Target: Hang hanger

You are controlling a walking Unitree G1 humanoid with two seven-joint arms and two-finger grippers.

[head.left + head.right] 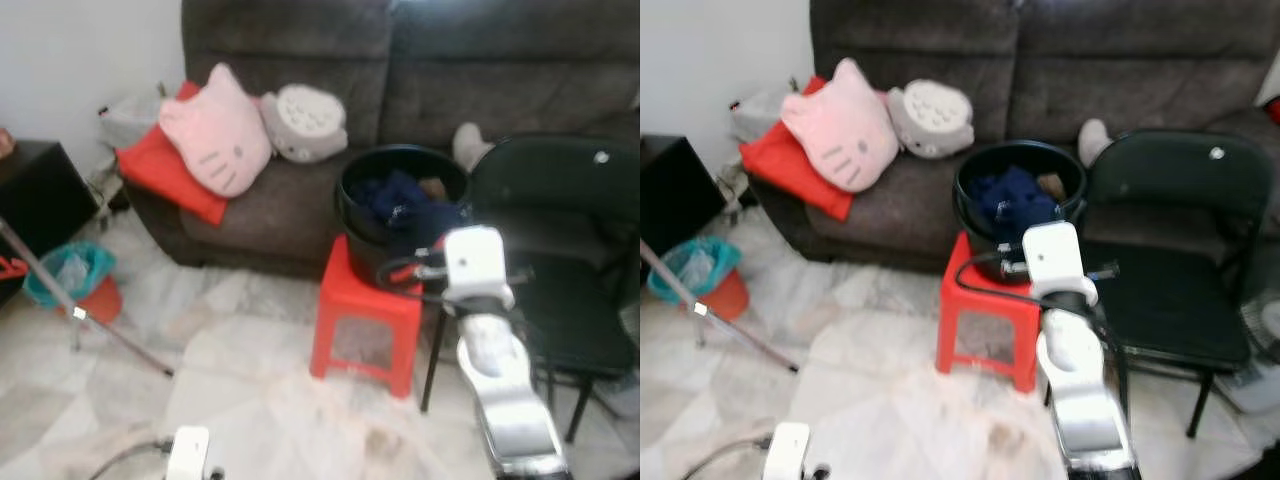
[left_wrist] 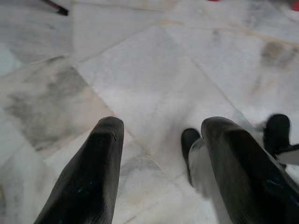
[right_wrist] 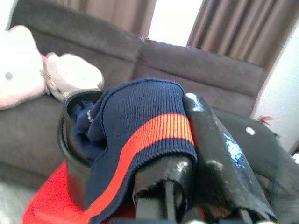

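Right wrist view shows you the right gripper (image 3: 187,154) clamped on a navy garment with an orange stripe (image 3: 140,135), still partly inside the black bucket (image 1: 400,200) on the red stool (image 1: 365,315) before the sofa (image 1: 1090,60). Your left gripper (image 2: 163,172) hangs over the marble floor (image 2: 154,70), fingers spread. I cannot make out any hanger.

Floor (image 1: 250,380) left of red stool (image 1: 365,320) open; black chair (image 1: 560,260) crowds bucket (image 1: 400,205), sofa (image 1: 450,70) behind
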